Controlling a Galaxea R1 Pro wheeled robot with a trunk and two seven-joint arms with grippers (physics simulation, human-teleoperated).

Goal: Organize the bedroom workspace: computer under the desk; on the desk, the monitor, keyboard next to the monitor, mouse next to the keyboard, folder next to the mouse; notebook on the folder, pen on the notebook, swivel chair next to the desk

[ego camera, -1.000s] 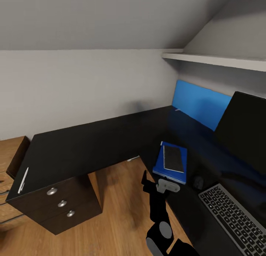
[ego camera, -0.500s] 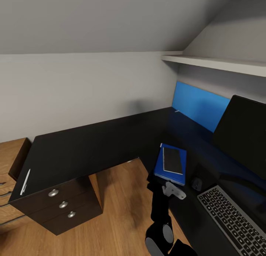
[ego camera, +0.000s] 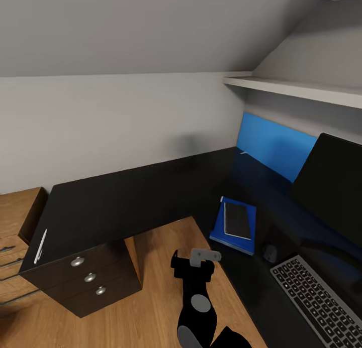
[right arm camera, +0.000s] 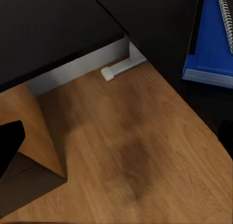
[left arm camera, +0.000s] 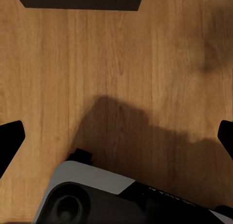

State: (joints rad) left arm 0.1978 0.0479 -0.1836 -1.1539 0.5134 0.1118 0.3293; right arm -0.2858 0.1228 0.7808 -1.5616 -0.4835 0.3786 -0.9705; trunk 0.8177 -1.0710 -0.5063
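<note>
The black L-shaped desk [ego camera: 125, 197] fills the middle of the head view. On its right wing lie the blue folder [ego camera: 217, 228] with the dark notebook [ego camera: 237, 220] on top, then the small mouse [ego camera: 270, 252], the keyboard [ego camera: 317, 298] and the monitor [ego camera: 332, 182]. The pale pen [ego camera: 40, 246] lies at the far left end of the desk. My right gripper [ego camera: 191, 267] hangs open over the wooden floor, left of the folder [right arm camera: 211, 44]. My left gripper [left arm camera: 116, 141] is open above bare floor. The computer and the swivel chair are out of view.
A drawer unit with silver knobs [ego camera: 85, 277] stands under the desk's left end, with a light wooden chest [ego camera: 15, 222] beside it. A blue panel [ego camera: 271, 144] and a white shelf [ego camera: 301, 89] line the right wall. A white bracket [right arm camera: 119, 68] sits under the desk corner.
My right arm has swung left, from the desk edge just below the folder to over the open floor. The head view has shifted slightly. Folder, notebook and pen have not moved.
</note>
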